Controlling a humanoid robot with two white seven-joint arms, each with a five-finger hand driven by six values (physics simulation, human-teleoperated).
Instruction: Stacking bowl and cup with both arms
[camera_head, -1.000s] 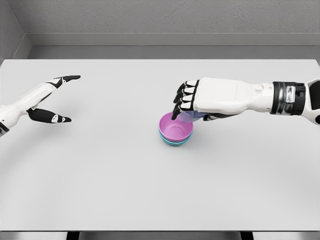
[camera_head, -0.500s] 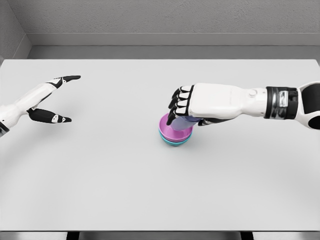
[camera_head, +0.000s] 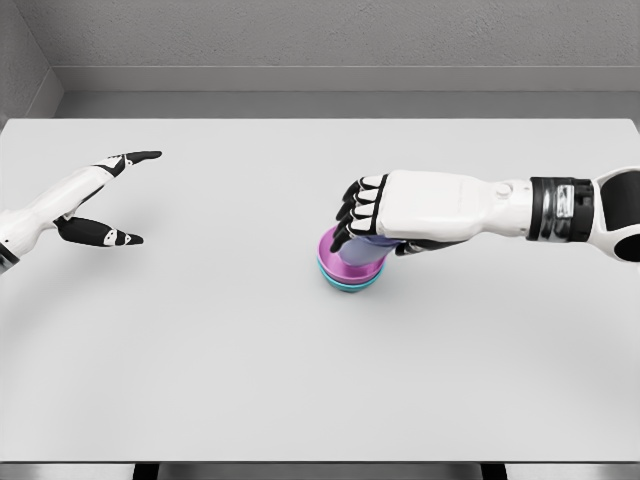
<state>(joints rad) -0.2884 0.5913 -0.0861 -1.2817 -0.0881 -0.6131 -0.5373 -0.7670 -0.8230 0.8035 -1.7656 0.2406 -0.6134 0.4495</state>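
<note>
A wide pale grey table (camera_head: 200, 360) fills most of the head view, backed by a rough grey wall (camera_head: 330, 35) with a darker ledge along its foot. Right of the table's middle stands a pink bowl (camera_head: 340, 262) nested inside a teal bowl (camera_head: 350, 284), of which only the lower rim shows. A pale lavender cup (camera_head: 372, 242) sits in the pink bowl, mostly hidden under the palm. The right hand (camera_head: 385, 215) reaches in from the right and its fingers curl down around the cup, gripping it over the bowls. The left hand (camera_head: 95, 205) hovers near the table's left edge, well apart, with finger and thumb spread and nothing held.
</note>
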